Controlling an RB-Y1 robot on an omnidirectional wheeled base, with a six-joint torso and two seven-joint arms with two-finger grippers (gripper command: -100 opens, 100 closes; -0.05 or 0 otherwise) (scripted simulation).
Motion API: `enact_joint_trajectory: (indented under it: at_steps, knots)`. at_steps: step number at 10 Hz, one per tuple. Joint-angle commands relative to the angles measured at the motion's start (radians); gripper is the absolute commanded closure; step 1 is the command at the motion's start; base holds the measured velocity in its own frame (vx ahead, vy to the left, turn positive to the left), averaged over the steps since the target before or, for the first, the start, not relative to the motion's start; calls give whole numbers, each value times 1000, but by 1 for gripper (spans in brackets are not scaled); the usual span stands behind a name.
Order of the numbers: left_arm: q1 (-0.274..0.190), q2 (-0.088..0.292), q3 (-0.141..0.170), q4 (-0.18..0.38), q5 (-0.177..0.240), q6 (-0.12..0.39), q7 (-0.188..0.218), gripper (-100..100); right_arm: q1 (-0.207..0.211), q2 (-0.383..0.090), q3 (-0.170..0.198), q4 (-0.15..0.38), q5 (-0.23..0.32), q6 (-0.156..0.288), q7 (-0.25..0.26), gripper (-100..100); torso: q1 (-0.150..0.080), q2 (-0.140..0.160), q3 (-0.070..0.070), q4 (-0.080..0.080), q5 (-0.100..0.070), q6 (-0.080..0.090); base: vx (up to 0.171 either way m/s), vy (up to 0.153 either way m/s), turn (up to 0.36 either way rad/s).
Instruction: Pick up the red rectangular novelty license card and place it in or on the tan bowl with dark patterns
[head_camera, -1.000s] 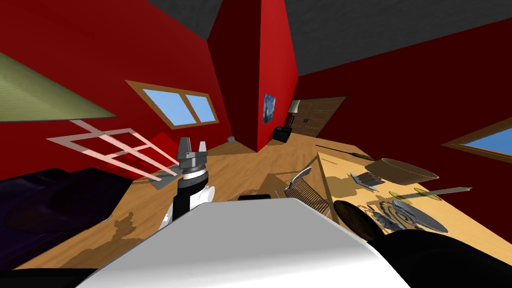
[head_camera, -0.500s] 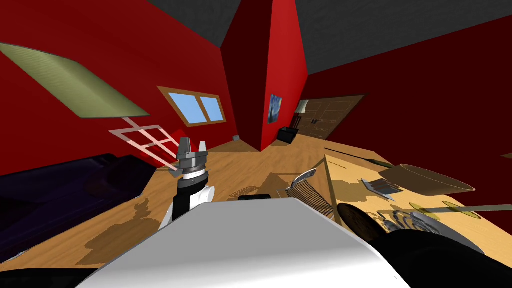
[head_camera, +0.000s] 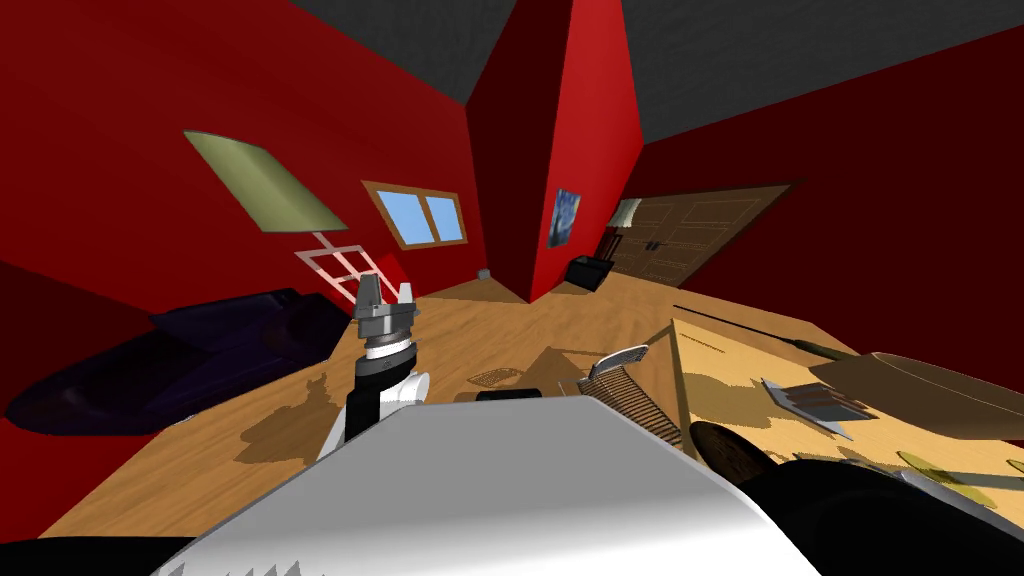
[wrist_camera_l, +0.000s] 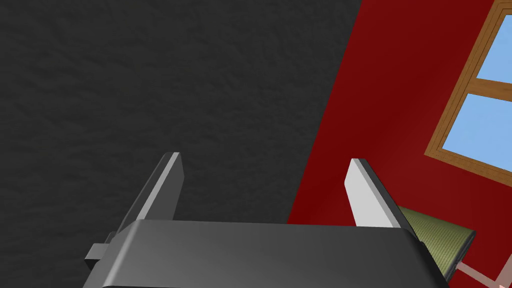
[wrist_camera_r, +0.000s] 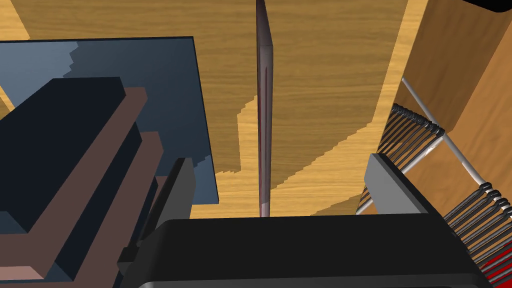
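As seen from the head, shows the tan bowl (head_camera: 940, 400) on the wooden table (head_camera: 720, 350) at the robot's right, with a grey striped flat piece (head_camera: 815, 400) and a dark round object (head_camera: 730, 455) near it, and a wire rack (head_camera: 625, 385) at the table's near corner. From the right wrist, adds the license card (wrist_camera_r: 264, 100), turned edge-on: a thin, dull red-brown sliver with no face legible. Places it over the wooden table (wrist_camera_r: 310, 60), between a blue-grey mat (wrist_camera_r: 150, 75) and the wire rack, not in the bowl. Sets the right gripper (wrist_camera_r: 277, 159) wide open about the card, neither finger touching it; hides the card's near end behind the gripper's dark body, so cannot tell what supports it. Holds the left gripper (head_camera: 387, 292) raised at the robot's left, fingers (wrist_camera_l: 165, 185) equally wide apart, grasping nothing.
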Motion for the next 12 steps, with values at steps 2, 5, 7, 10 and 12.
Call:
enact_joint_trajectory:
  at_steps: [2, 5, 7, 10, 12]
  knots:
    - [0, 0, 0, 0, 0, 0, 0, 0, 4, 10, 4, -4, -14, 15, -14, -100, 0, 2, 1, 0, 0, 0, -94, 22, 231]
    - [0, 0, 0, 0, 0, 0, 0, 0, 4, 11, 4, -3, -16, 17, -19, 100, -1, -5, -3, -1, -1, 0, -5, 0, -9]
    - [0, 0, 0, 0, 0, 0, 0, 0, 3, 11, 4, -4, -16, 15, -20, 100, -3, -5, -3, -1, -2, 1, 0, 0, 0]
    - [1, 0, 0, 0, 0, 0, 0, 0, -23, 10, 7, 43, 13, -20, 0, 100, -4, -6, -4, -2, -2, 3, 54, -9, -205]
    - [1, 0, 0, 0, 0, 0, 0, 0, -53, -2, 8, 79, 49, -55, 23, 100, -5, -11, -7, -3, -3, 4, 151, -27, -368]
